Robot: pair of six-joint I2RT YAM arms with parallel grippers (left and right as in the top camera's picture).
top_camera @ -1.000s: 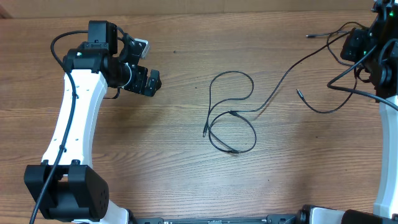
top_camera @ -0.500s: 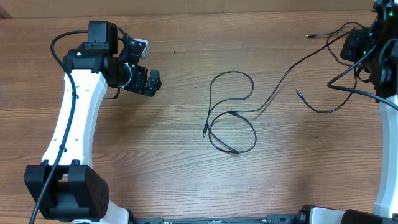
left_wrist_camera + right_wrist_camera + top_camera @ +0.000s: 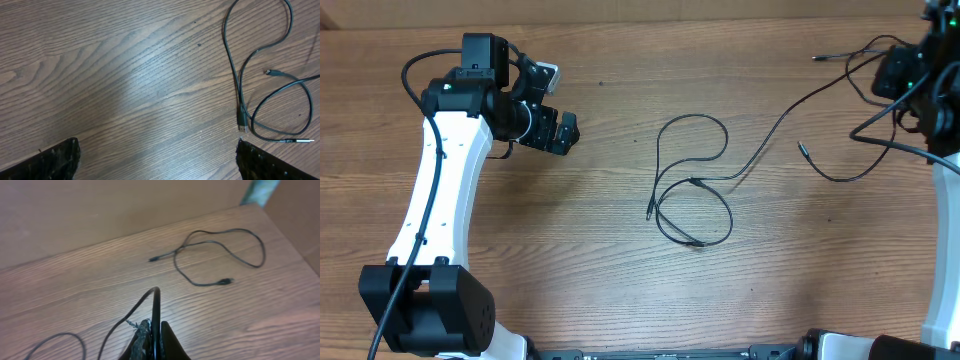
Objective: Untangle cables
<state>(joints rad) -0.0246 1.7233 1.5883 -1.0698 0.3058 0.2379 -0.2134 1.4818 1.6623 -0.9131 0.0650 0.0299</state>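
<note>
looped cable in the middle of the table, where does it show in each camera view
Overhead: the looped cable lies in the middle of the picture, between the two arms.
Left wrist: it runs down the right side.
Right wrist: cannot match it; a cable loop at upper right may be another one.
Shared landmark: the stray plug inside the loops, also seen by the left wrist.

The cables (image 3: pixel 693 181) lie on the bench (image 3: pixel 620 290), their loops at its middle, one loop behind the other. From the loops a strand runs right and back to the right claw (image 3: pixel 154 330) (it sits pinched in that claw). A loose cable end lies between the loops and the right arm. The left claw (image 3: pixel 563 131) hovers well left of the loops.
</note>
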